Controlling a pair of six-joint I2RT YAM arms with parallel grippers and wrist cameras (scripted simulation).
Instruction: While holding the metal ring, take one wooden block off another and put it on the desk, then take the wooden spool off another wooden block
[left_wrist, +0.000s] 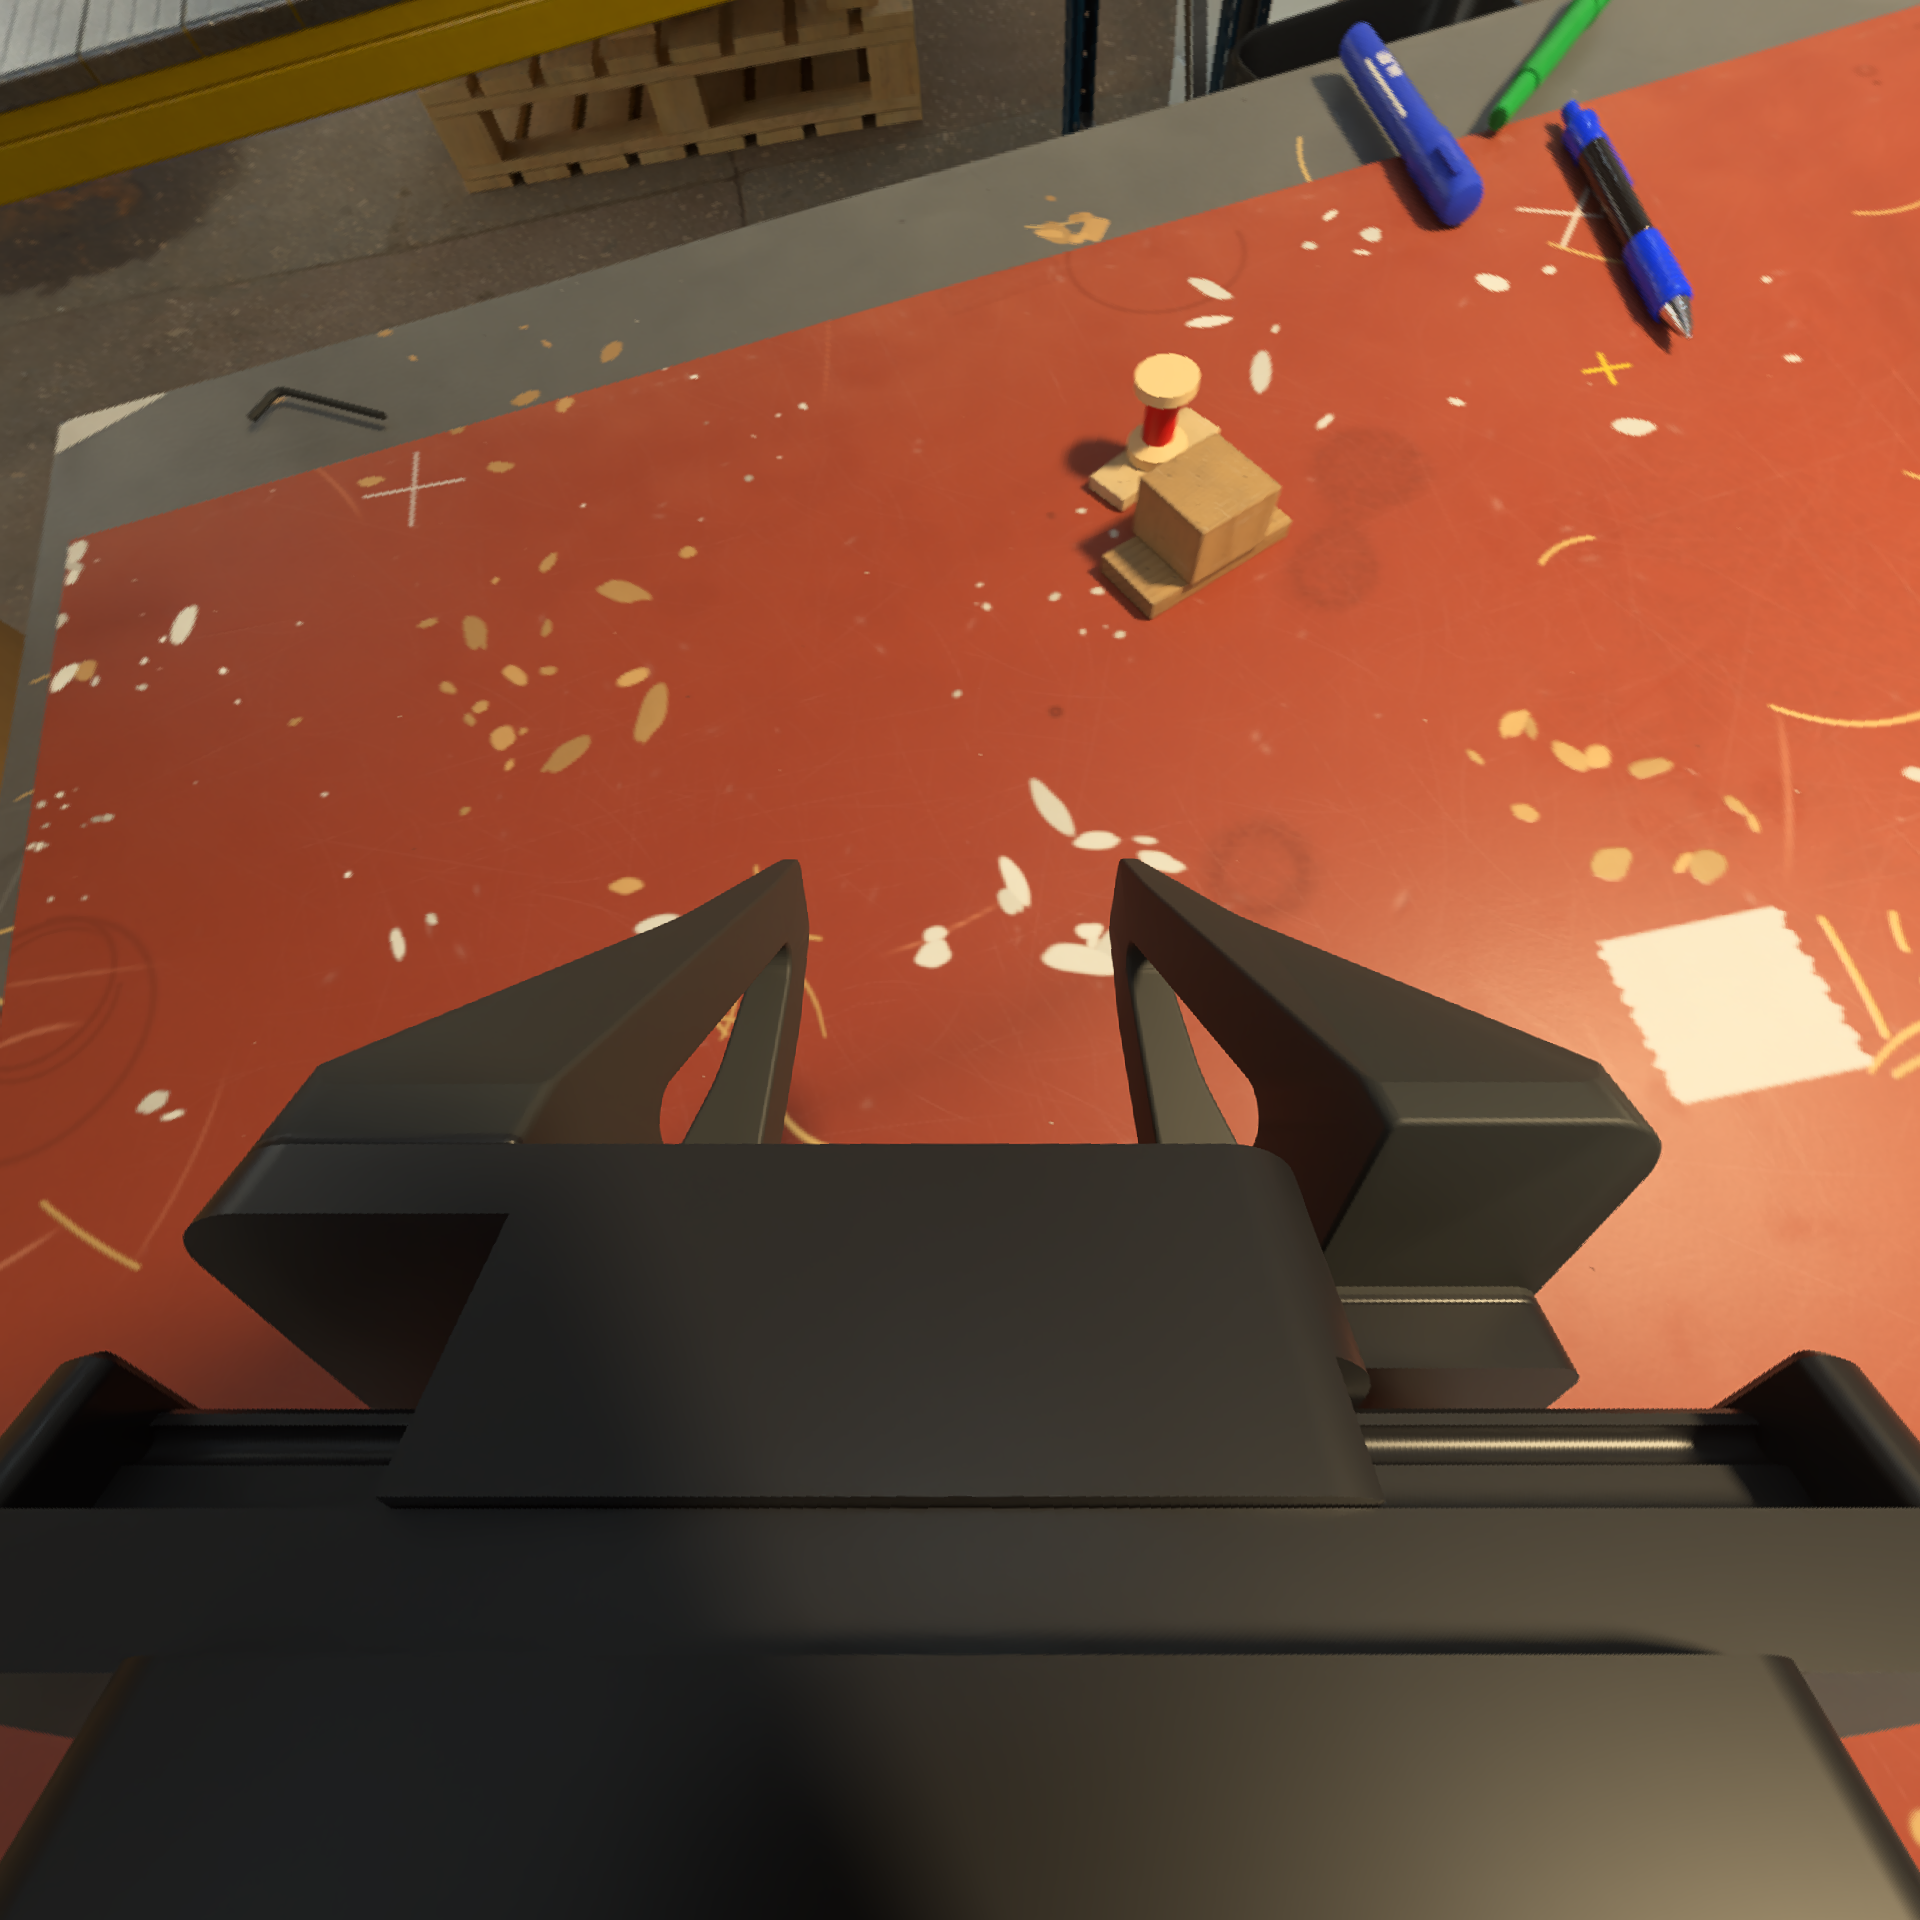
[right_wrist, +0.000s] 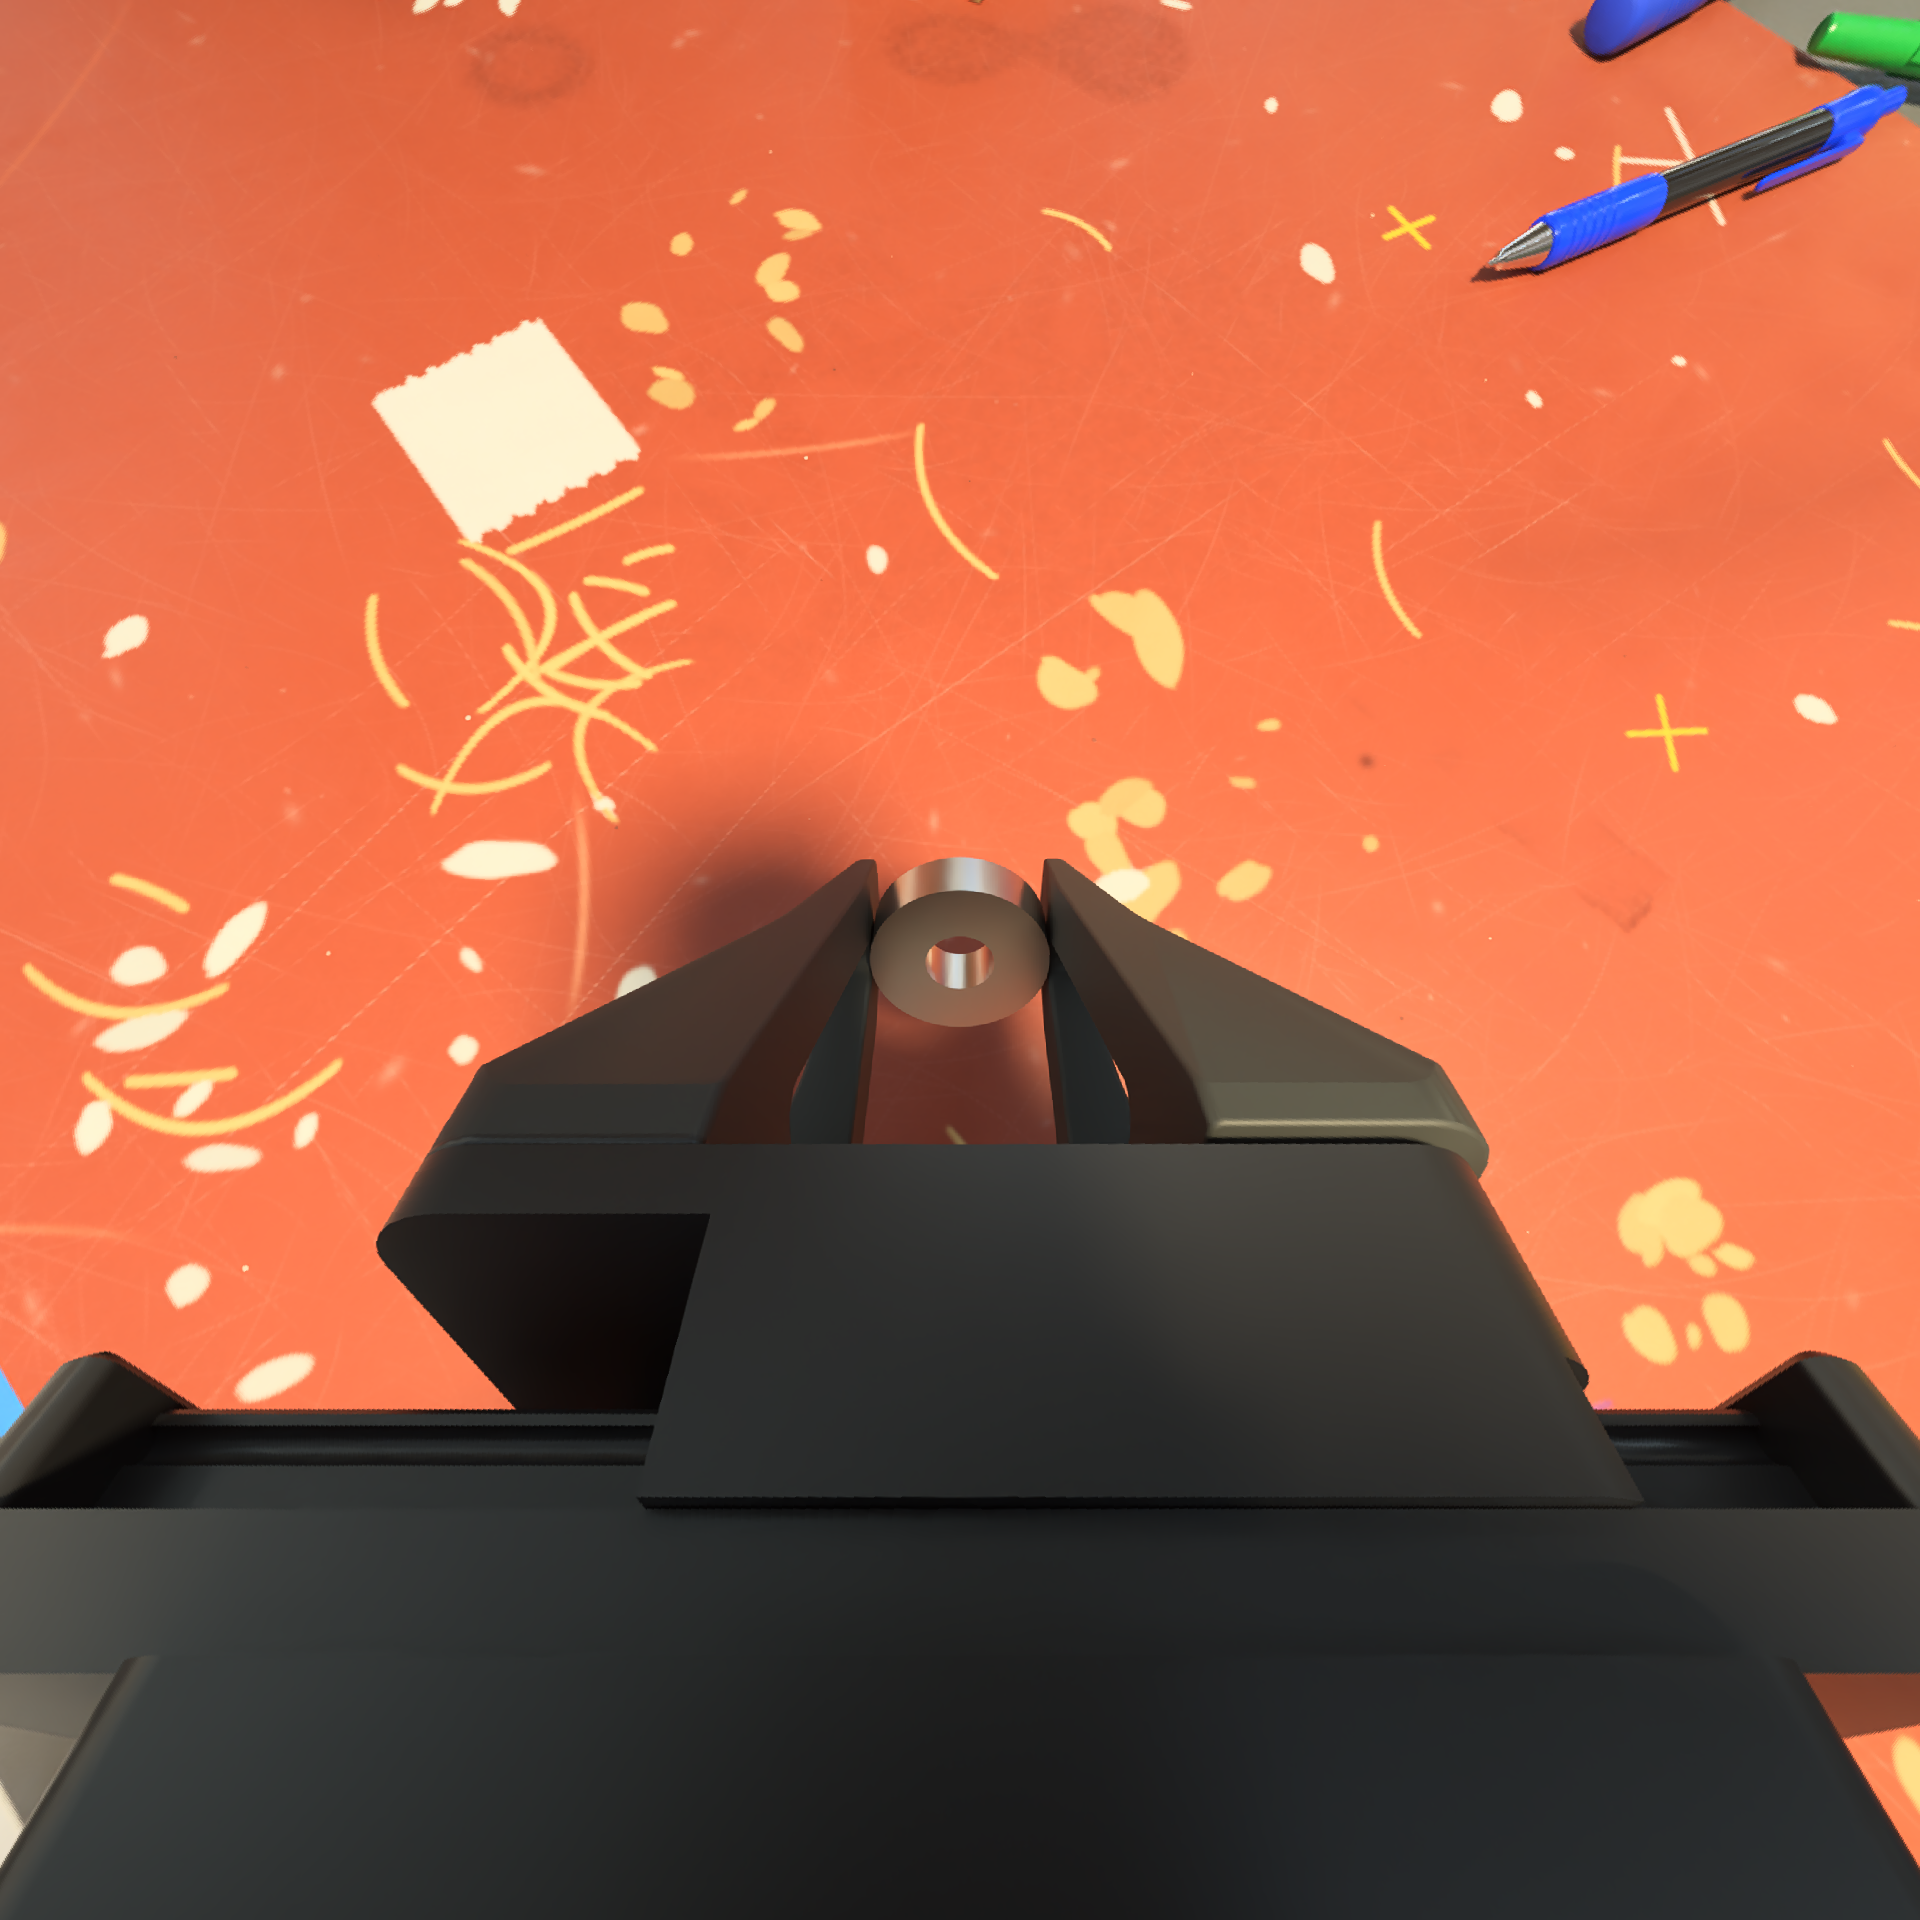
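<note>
In the left wrist view a wooden cube block (left_wrist: 1205, 509) sits on a flat wooden block (left_wrist: 1164, 584). Just behind it a wooden spool (left_wrist: 1164, 408) with a red middle stands upright on a paler flat block (left_wrist: 1117, 480). My left gripper (left_wrist: 958, 883) is open and empty, well short of the blocks and above the red mat. In the right wrist view my right gripper (right_wrist: 958, 883) is shut on a metal ring (right_wrist: 958, 951), held between the fingertips above the mat. The blocks do not show in the right wrist view.
A blue marker (left_wrist: 1411, 125), a green pen (left_wrist: 1543, 64) and a blue pen (left_wrist: 1626, 218) lie at the far right of the mat; the blue pen also shows in the right wrist view (right_wrist: 1683, 177). A hex key (left_wrist: 312, 407) lies far left. A wooden pallet (left_wrist: 675, 94) stands beyond the desk edge.
</note>
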